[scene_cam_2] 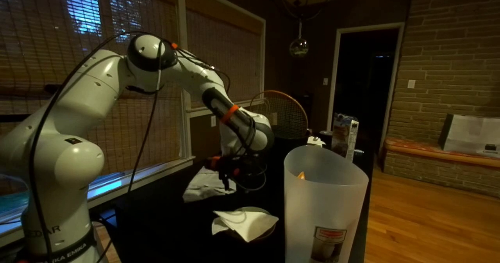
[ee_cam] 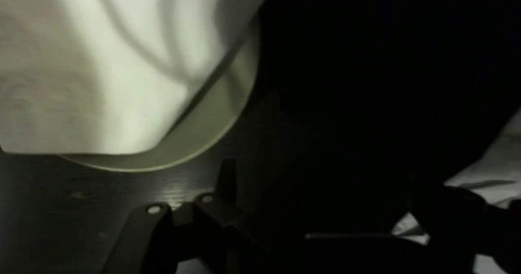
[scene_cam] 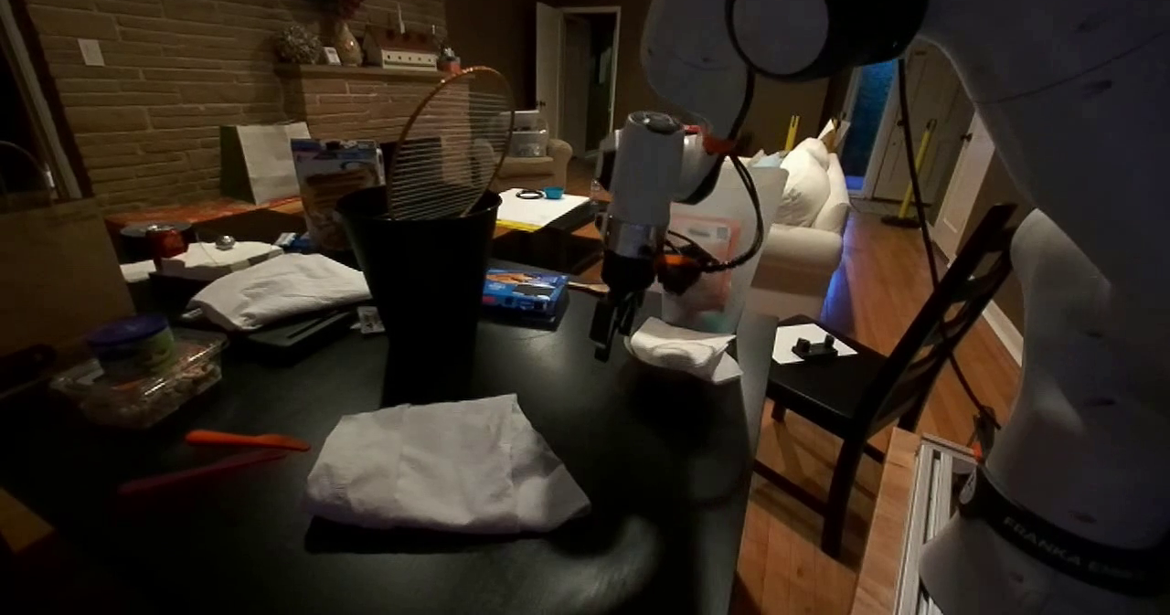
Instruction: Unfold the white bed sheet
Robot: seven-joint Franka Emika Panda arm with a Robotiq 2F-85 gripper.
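The white bed sheet (scene_cam: 448, 464) lies as a flat, rumpled, folded bundle on the black table. It also shows in an exterior view beyond my gripper (scene_cam_2: 203, 186) and at the right edge of the wrist view (ee_cam: 488, 184). My gripper (scene_cam: 611, 334) hangs above the table, between the sheet and a bowl with a folded white napkin (scene_cam_2: 250, 222). It does not touch the sheet. In the wrist view the fingers (ee_cam: 323, 172) stand wide apart with nothing seen between them; the right finger is hard to make out in the dark.
A black bin (scene_cam: 420, 295) holds a racket. A translucent bin (scene_cam_2: 324, 204) stands at the table's edge. Another white cloth (scene_cam: 283, 291) lies on a dark flat object. Orange utensils (scene_cam: 247, 440), a clear plastic container (scene_cam: 146, 391) and a blue box (scene_cam: 526, 295) are on the table.
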